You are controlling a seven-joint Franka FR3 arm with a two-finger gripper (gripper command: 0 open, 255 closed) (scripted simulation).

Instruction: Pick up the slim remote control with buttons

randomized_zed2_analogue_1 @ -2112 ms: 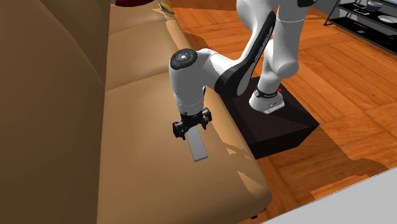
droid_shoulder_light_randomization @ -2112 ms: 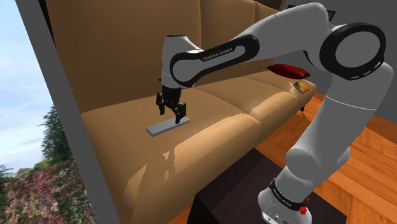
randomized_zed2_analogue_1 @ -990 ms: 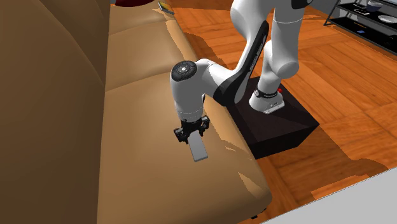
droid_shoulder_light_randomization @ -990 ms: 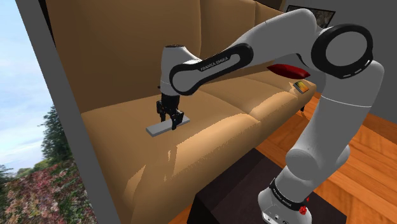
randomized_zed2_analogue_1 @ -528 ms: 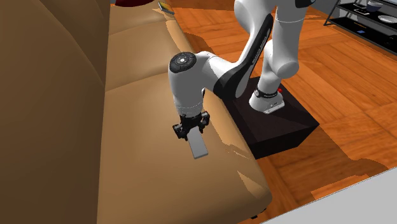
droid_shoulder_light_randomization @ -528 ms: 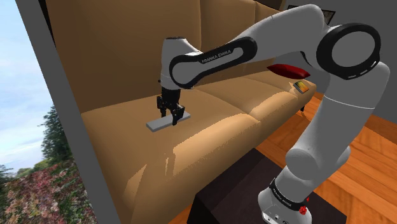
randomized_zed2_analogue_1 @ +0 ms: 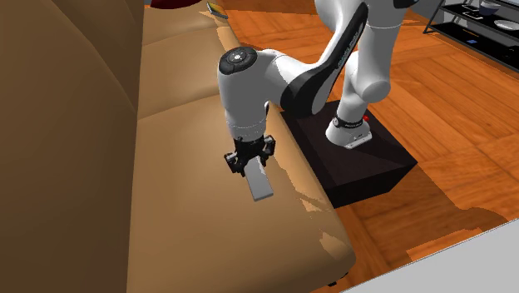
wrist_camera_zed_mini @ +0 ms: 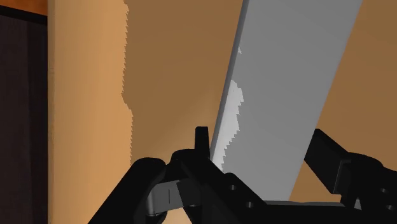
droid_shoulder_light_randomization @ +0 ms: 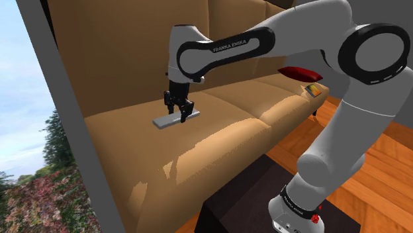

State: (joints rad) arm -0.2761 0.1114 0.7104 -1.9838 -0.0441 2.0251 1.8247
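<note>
Above the sofa [droid_shoulder_light_randomization: 231, 129] seat, the gripper [droid_shoulder_light_randomization: 180, 118] points down, its fingers closed on the grey remote [droid_shoulder_light_randomization: 163, 122]. It holds the remote level, just clear of the cushion.

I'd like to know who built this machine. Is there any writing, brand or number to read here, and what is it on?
"FRANKA EMIKA": on the dark band of the white arm, in the shoulder view.
Lettering on the arm's base ring: too small to read.
Grey remote: no lettering shows.
</note>
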